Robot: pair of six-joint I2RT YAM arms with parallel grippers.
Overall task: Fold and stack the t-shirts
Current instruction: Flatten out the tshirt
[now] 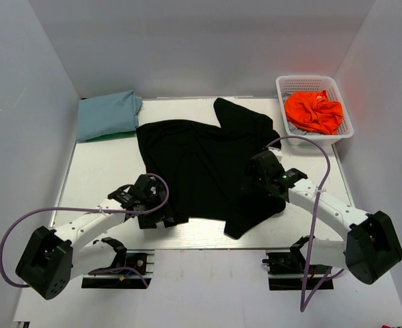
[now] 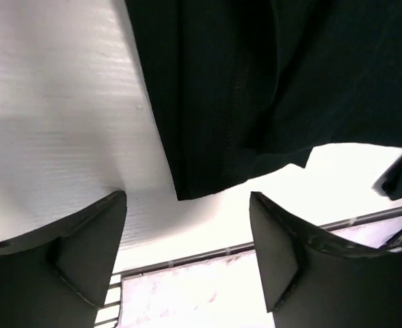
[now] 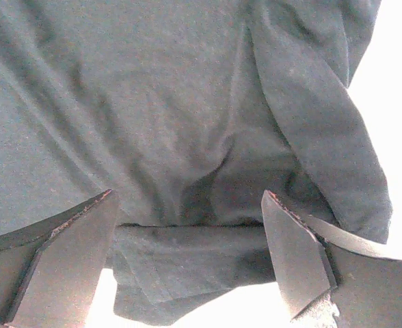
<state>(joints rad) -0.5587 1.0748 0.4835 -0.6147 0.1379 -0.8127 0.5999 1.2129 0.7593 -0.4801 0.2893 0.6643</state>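
Two grippers gaping, holding nothing: left gripper (image 2: 187, 205) at near-left hem corner of black t-shirt (image 1: 194, 157), spread across table (image 1: 105, 171); right gripper (image 3: 187, 195) above its right side. Looks soft, limp, light; pinch hem corners.

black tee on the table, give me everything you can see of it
The black t-shirt is plain, soft knit, with a stitched hem. It lies unfolded and mostly flat on the white table, one sleeve pointing to the far edge, its right side rumpled and doubled over. The open left gripper sits just off its near-left hem corner; the open right gripper hovers over the rumpled folds. Neither grips it.
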